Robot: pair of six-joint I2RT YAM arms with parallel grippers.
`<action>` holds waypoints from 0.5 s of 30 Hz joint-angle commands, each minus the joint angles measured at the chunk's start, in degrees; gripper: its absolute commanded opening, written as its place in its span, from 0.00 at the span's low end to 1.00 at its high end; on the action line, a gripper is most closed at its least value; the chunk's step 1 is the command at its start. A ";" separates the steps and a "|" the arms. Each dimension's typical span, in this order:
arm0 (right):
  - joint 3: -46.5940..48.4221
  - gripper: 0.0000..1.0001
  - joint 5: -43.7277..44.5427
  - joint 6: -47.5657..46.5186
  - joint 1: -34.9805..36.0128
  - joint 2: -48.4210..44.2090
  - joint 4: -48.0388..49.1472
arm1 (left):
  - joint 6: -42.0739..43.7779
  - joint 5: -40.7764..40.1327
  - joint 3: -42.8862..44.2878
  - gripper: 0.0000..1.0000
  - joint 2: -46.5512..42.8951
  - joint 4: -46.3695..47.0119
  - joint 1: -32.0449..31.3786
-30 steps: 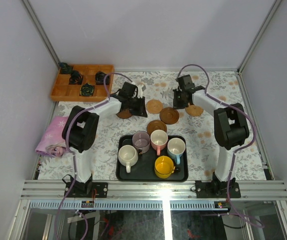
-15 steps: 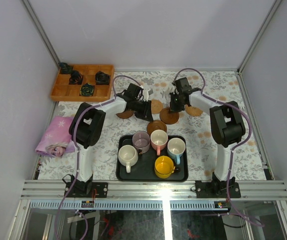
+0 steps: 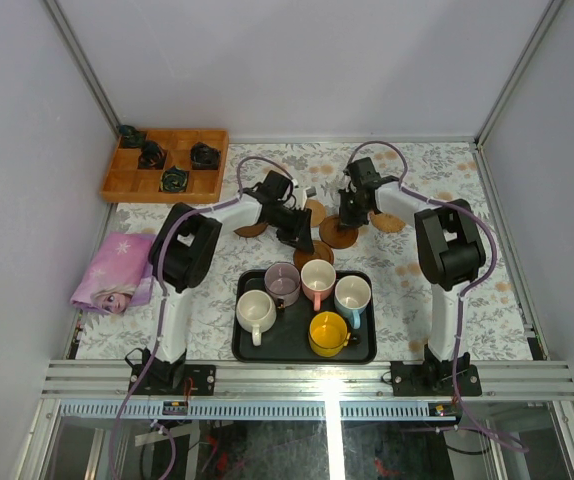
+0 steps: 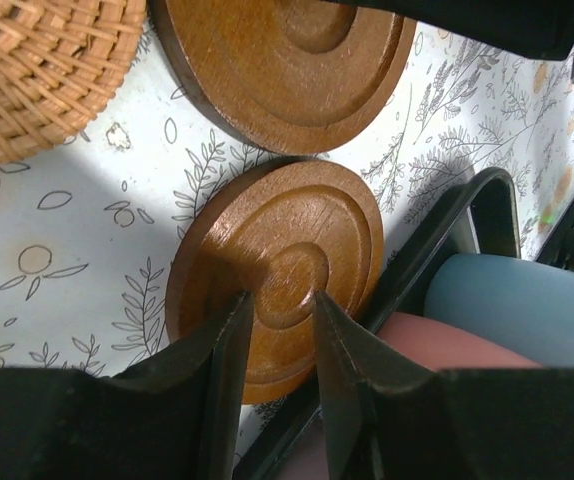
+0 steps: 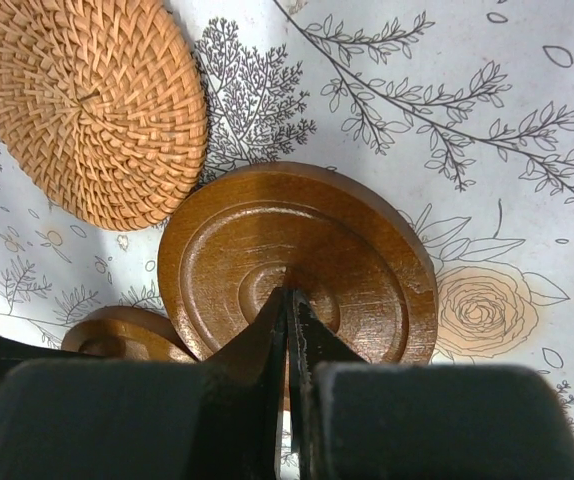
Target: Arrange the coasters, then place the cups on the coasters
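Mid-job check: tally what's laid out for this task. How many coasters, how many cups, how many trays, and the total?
Coasters: 5
Cups: 5, all on the tray
Black tray: 1
Total: 11

We observe a bench (image 3: 457, 170) covered with a floral-print cloth (image 3: 107, 335), enclosed by plain pale grey walls (image 3: 297, 70) and aluminium corner posts (image 3: 514, 70). Lighting is even.
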 commanded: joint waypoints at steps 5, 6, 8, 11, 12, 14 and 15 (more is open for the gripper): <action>2.57 0.00 6.89 0.71 0.32 2.76 -6.20 | -2.30 -7.69 1.80 0.31 5.11 -3.42 0.55; 2.60 0.00 7.96 0.72 0.30 2.69 -6.58 | -3.25 -8.57 1.72 0.31 5.24 -3.28 1.06; 2.71 0.00 10.36 0.80 0.34 2.62 -7.42 | -5.22 -9.54 1.08 0.32 5.19 -2.68 2.49; 3.29 0.00 12.89 0.85 0.02 2.84 -8.77 | -7.95 -10.17 -0.58 0.31 4.57 -1.08 6.05; 3.67 0.00 12.99 0.89 -0.18 3.00 -9.05 | -8.44 -10.54 -0.87 0.31 4.30 -0.80 6.79; 4.74 0.00 13.43 0.75 -0.56 3.56 -9.47 | -8.58 -11.87 -0.63 0.31 4.01 -1.17 8.76; 5.43 0.00 13.73 0.72 -0.79 3.98 -9.82 | -8.59 -12.50 -0.40 0.31 3.93 -1.39 9.52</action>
